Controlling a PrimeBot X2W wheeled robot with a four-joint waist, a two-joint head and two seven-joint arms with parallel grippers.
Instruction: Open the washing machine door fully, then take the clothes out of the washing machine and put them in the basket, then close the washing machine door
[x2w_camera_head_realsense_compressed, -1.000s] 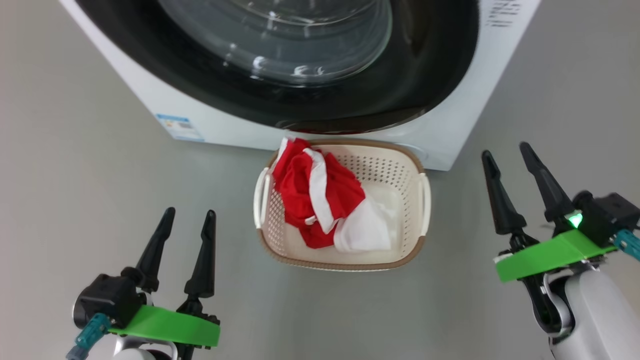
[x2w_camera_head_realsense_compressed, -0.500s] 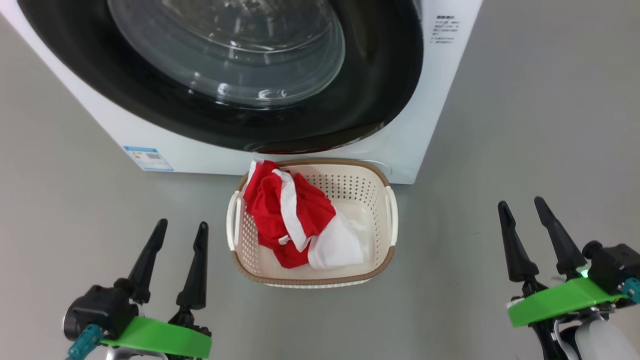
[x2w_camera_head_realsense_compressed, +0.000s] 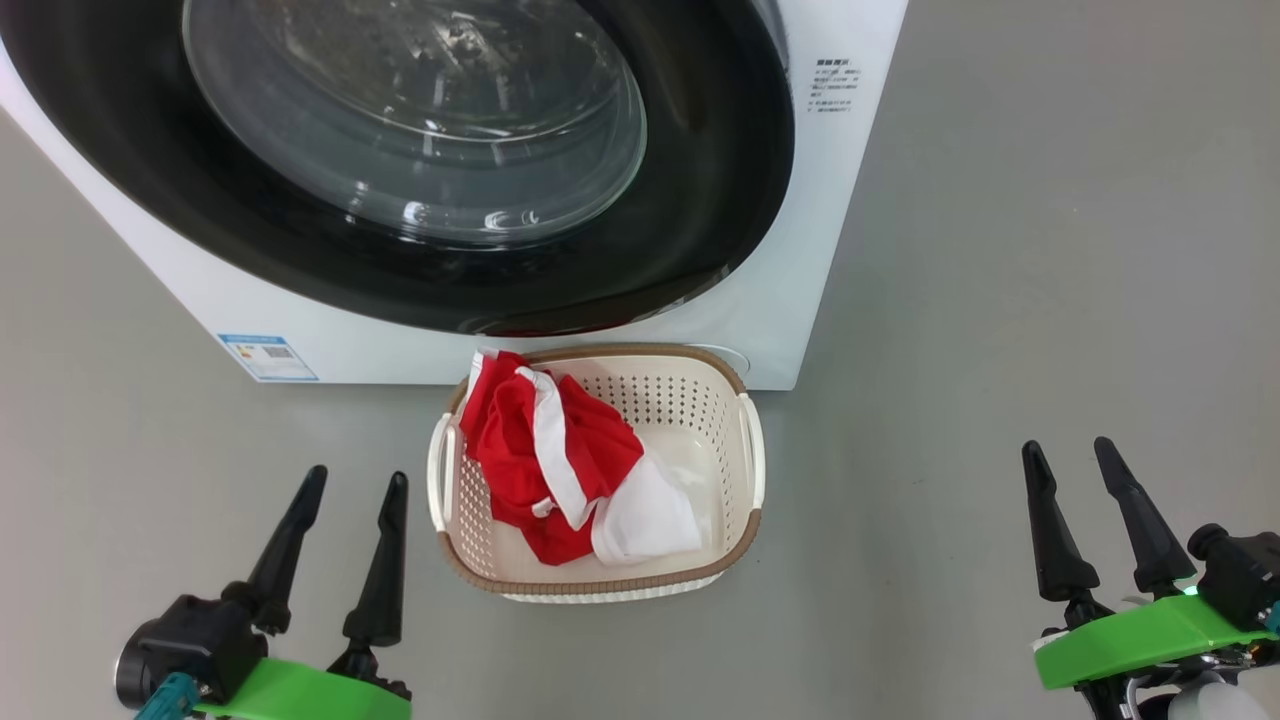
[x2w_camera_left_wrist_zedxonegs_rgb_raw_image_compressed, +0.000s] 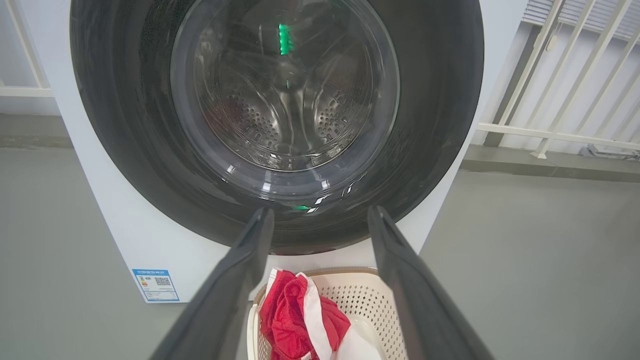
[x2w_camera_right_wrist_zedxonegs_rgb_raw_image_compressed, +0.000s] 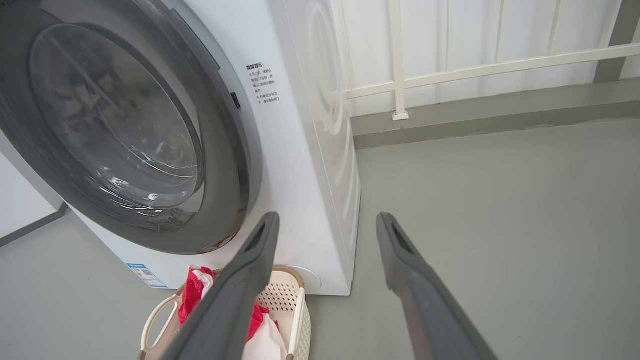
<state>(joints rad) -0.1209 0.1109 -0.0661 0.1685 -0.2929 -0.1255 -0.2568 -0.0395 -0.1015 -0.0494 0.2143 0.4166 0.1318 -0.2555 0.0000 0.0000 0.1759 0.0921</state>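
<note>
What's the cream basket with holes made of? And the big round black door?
The cream rectangular basket looks like moulded plastic: smooth matt walls with even punched holes, brown rim imitating weave. The round washing machine door has a glossy black rim, probably plastic, around a clear bulging window, likely glass by its sharp highlights.

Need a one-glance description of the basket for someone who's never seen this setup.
Start at the big white washing machine with its round black-rimmed door. On the grey floor right in front sits the basket. It is cream, perforated, brown-rimmed, holding red-and-white clothes.
</note>
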